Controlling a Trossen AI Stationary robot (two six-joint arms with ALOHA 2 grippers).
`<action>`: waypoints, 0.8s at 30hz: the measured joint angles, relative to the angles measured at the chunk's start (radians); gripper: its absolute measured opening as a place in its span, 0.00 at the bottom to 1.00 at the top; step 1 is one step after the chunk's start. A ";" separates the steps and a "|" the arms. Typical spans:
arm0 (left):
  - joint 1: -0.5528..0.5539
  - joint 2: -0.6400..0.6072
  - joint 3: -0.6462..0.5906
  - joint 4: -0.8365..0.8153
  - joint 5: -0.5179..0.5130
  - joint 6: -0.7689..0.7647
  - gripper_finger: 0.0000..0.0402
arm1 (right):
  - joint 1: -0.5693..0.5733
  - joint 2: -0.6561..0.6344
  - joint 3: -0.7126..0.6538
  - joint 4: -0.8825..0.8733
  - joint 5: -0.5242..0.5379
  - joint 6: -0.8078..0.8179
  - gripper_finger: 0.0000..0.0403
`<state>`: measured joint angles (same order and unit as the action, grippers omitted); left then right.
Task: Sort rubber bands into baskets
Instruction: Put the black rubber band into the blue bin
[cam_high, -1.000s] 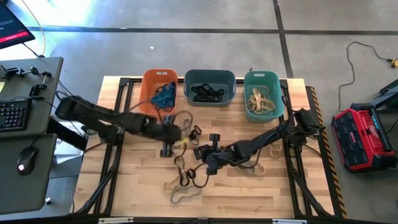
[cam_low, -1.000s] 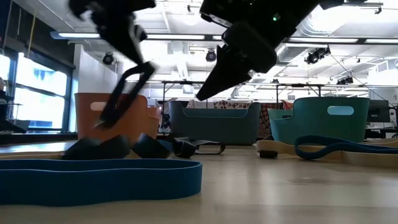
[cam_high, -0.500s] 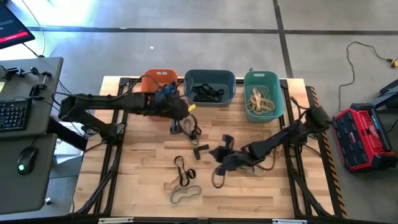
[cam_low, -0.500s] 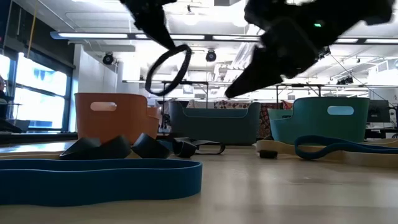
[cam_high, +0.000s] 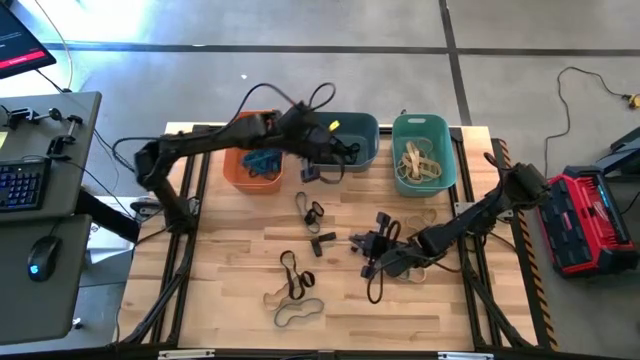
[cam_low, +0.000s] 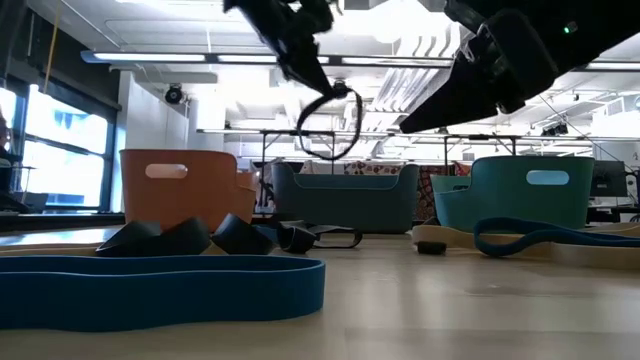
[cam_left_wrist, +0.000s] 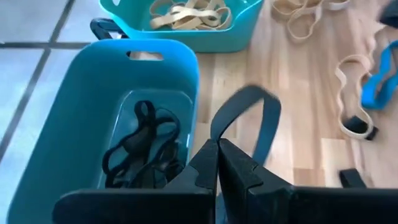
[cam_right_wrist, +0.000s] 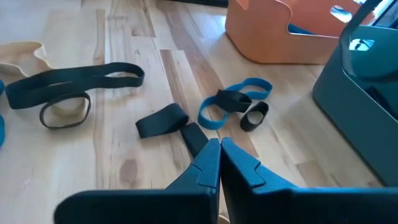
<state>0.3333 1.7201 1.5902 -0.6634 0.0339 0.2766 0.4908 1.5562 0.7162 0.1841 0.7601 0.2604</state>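
Table (cam_high: 230, 260) | left pincer (cam_left_wrist: 217, 163) pinches dark band (cam_left_wrist: 249, 121) (loop hanging lengthwise)

Orange (cam_high: 243, 165), slate (cam_high: 337, 125), teal baskets (cam_high: 424, 127) in row; rubber bands (cam_high: 294, 290) scattered on table.

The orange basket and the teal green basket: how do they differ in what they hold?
The orange basket holds blue bands, while the teal green basket holds tan bands. The orange basket stands at the left end of the row, partly under the left arm; the teal green basket stands at the right end, uncovered. Both are small plastic tubs of similar shape.
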 joint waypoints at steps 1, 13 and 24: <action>0.014 0.027 0.029 -0.010 0.011 0.005 0.00 | 0.000 0.001 0.000 0.000 0.006 -0.003 0.00; 0.193 0.266 0.231 -0.049 0.111 0.063 0.00 | 0.000 0.002 0.000 -0.006 0.016 0.001 0.00; 0.280 0.406 0.253 -0.014 0.224 0.095 0.00 | 0.000 0.002 0.000 -0.007 0.016 0.028 0.00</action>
<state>0.6131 2.1265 1.8427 -0.6773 0.2577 0.3713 0.4904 1.5581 0.7162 0.1772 0.7757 0.2882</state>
